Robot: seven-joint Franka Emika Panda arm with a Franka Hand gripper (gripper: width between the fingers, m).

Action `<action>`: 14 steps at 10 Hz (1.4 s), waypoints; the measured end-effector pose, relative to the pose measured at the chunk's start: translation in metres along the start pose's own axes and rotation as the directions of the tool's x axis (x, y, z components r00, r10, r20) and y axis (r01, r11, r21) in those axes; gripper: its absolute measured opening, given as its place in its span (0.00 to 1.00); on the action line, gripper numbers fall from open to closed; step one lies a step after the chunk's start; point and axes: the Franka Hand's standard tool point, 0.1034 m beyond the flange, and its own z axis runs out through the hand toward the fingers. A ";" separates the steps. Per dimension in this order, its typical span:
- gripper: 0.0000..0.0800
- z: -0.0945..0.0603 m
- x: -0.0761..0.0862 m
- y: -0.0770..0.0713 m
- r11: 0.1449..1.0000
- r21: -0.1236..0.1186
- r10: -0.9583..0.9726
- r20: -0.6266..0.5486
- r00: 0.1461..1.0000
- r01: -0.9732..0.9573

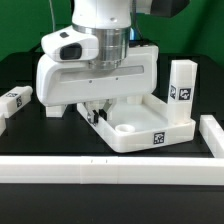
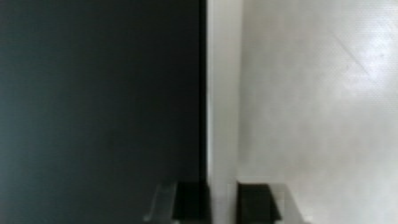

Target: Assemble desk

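Near the counter's middle, the desk top (image 1: 125,140) is pinched by its thin rim between the closed jaws. One leg appears fitted already: it is stood in a corner of the desk top, and another leg (image 1: 15,99) is seen lying by the counter's edge at the exterior view's left.

**woodnt_u_know:** desk top (image 1: 140,128) looks like plain white plastic to me, smooth, bit of sheen on the rim. Legs the same stuff?

**panda_fan:** yep, the standing leg (image 1: 183,88) and the lying leg (image 1: 16,100) are the same smooth white plastic, and the tags look like matt print. Table (image 1: 30,138) is black and dead matt. Arm housing (image 1: 95,75) is a glossier white plastic. Border bars (image 1: 60,172) are white and smooth-ish. Gripper fingers (image 2: 185,203) are dark and dull, can't tell what they're made of.
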 end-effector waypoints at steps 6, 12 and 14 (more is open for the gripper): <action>0.08 0.002 0.011 0.008 0.889 -0.029 -0.456 0.033 0.889 0.457; 0.08 -0.006 0.067 -0.001 0.625 -0.046 -0.777 0.065 0.627 0.779; 0.08 -0.003 0.061 0.002 0.640 -0.041 -0.764 0.066 0.641 0.767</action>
